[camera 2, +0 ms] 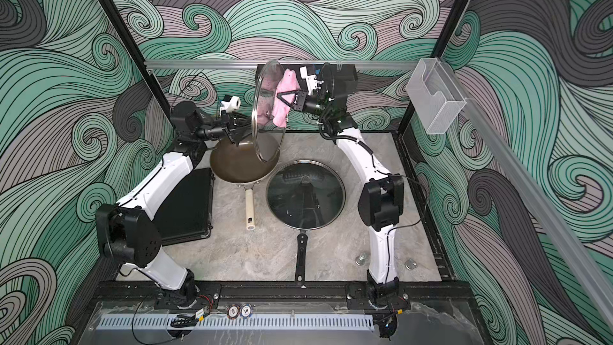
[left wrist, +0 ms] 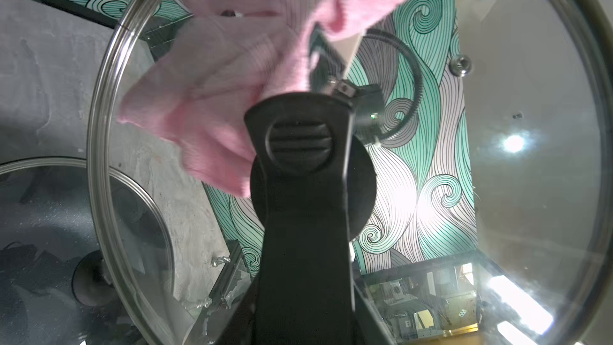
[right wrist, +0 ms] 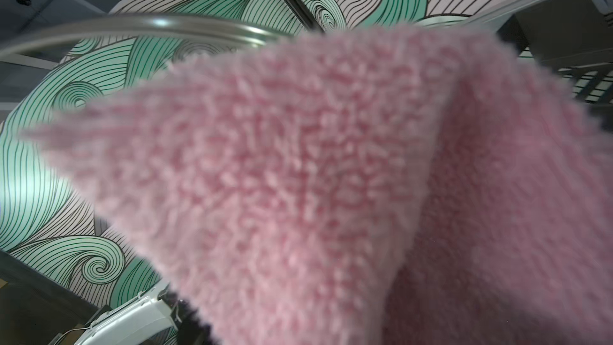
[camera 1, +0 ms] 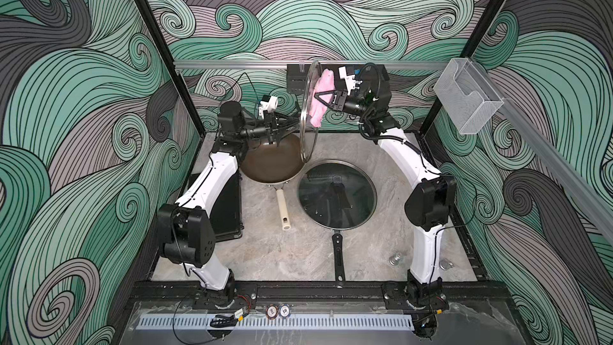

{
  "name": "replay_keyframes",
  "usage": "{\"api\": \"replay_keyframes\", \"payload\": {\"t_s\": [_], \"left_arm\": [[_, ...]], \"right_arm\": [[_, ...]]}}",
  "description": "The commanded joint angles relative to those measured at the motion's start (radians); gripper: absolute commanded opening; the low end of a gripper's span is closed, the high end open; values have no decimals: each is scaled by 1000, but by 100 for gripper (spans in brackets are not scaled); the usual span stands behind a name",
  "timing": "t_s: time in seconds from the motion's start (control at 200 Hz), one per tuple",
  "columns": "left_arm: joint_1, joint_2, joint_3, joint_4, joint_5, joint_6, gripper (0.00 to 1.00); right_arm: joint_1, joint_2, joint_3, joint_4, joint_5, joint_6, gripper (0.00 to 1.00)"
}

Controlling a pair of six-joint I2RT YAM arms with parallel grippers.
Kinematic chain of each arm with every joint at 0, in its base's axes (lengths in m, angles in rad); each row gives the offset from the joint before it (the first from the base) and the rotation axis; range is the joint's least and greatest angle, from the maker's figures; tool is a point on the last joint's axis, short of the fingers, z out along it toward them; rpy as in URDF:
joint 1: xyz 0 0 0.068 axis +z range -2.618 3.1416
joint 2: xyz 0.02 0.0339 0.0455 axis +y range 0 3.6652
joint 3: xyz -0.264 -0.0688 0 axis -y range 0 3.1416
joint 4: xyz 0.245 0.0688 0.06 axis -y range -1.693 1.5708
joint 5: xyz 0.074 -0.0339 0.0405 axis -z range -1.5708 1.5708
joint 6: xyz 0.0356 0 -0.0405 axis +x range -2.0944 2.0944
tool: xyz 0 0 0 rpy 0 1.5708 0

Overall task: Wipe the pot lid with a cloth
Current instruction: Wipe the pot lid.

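Left gripper [camera 1: 293, 121] clamped on the black handle [left wrist: 302, 167] of the glass lid [camera 1: 308, 111], holding it up on edge in the air, so the underside is turned toward the other arm and free to be rubbed. Judged reason: lifted off the table, the glass can be reached across its whole face.

Right gripper [camera 1: 316, 97] closed on the pink cloth [camera 1: 319, 101], tips pointed at the lid. The cloth hangs from the tips between gripper and glass, loose ends above and below the grip. In the left wrist view the cloth [left wrist: 232, 94] shows through the glass, against or just beside it; actual contact can't be confirmed. It covers the part of the glass just past the handle.

Below both grippers: an open pan [camera 1: 270, 164] under the left one, and a second lidded pan [camera 1: 336, 194] on the table [camera 1: 298, 253], untouched.

Step in hand, as judged: wiping the underside, mid-task.
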Motion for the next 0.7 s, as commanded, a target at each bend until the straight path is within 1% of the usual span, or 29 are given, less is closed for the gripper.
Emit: {"api": "replay_keyframes", "payload": {"t_s": [0.0,0.035,0.14,0.23,0.28,0.325,0.42,0.495,0.575,0.63,0.695], "left_arm": [[-18,-53,123,232,50,-35,0],[-19,-43,143,240,47,-41,0],[-17,-2,211,261,16,-68,0],[-16,43,246,396,-33,-162,0],[-16,70,255,468,-65,-220,0],[-16,89,257,519,-83,-245,0],[-17,111,255,541,-87,-263,0],[-19,103,229,537,-80,-252,0],[-20,77,192,523,-70,-230,0],[-25,60,167,521,-64,-222,0],[-34,41,141,510,-55,-215,0]], "right_arm": [[17,-9,-35,-5,-5,-4,0],[23,-25,-62,-8,-8,-10,0],[47,-110,-212,-11,-1,-40,0],[67,-187,-335,28,12,-35,0],[80,-222,-375,29,8,-33,0],[91,-250,-405,24,2,-35,0],[94,-303,-446,-15,25,-47,0],[74,-312,-440,-57,45,-56,0],[41,-281,-402,-96,51,-56,0],[24,-236,-337,-136,28,-56,0],[8,-165,-220,-252,20,-76,0]]}}
